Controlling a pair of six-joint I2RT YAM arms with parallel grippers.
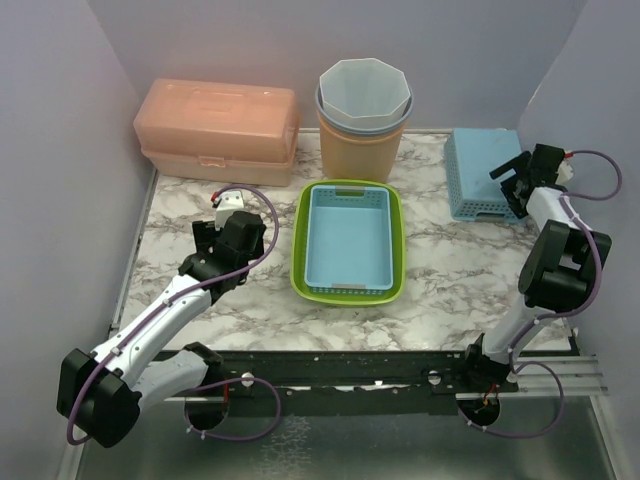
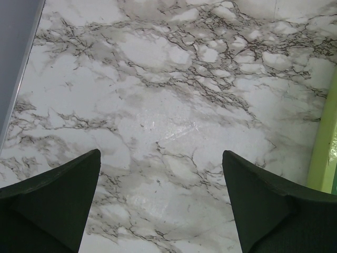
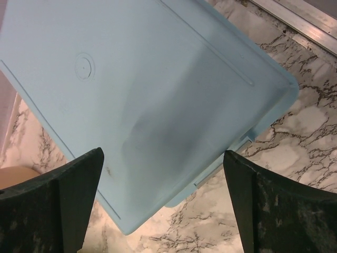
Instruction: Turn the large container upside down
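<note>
While the right gripper hangs with its two dark fingers spread wide apart, nothing sits between them. Just under it lies the blue basket, bottom side up. The right wrist view shows that bottom close: it is flat and smooth, with a little round mark near one side and a thin raised line all around the edge. The top view cannot show those small marks. But it shows the little holes in the basket's side walls and where the basket is: at the far right of the marble table, near the wall.

The left gripper is spread wide too and holds nothing. Its wrist view shows only bare marble under it and a thin strip of the green basket at the right edge. The top view shows the whole green basket in the middle of the table, open side up, with a light blue tray sitting inside it. Behind stand an orange box with a lid and an orange bin with pale bins stacked inside
</note>
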